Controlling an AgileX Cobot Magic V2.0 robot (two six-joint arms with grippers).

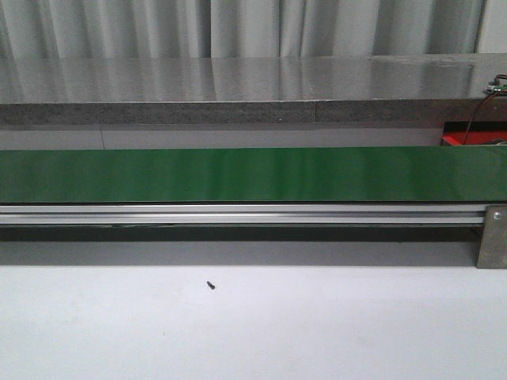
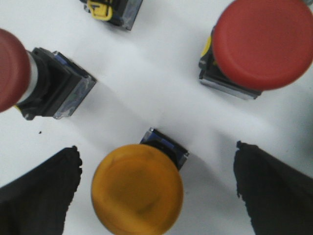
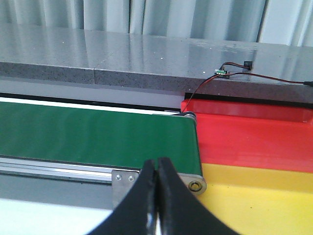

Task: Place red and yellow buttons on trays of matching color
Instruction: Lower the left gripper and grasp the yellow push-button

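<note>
Our left claw (image 2: pixel 154 188) is spread wide, and the yellow button (image 2: pixel 137 190) sits right between its two black fingers (image 2: pixel 41 193), touching neither. Two red buttons (image 2: pixel 261 44) stand farther out past the fingertips. Our right claw (image 3: pixel 157 196) is pinched closed on nothing, with the red tray (image 3: pixel 254 139) and yellow tray (image 3: pixel 259 200) just ahead, beside the green belt (image 3: pixel 93 137).

Belt (image 1: pixel 253 174): dark green, plain, on a silver rail (image 1: pixel 238 214). Table (image 1: pixel 253 324): white. Trays: red tray (image 3: pixel 254 137), yellow tray (image 3: pixel 254 200). Buttons: one yellow button (image 2: pixel 137 190), two red buttons (image 2: pixel 264 44) (image 2: pixel 11 68), black bases. Fingers (image 2: pixel 39 196): black.
</note>
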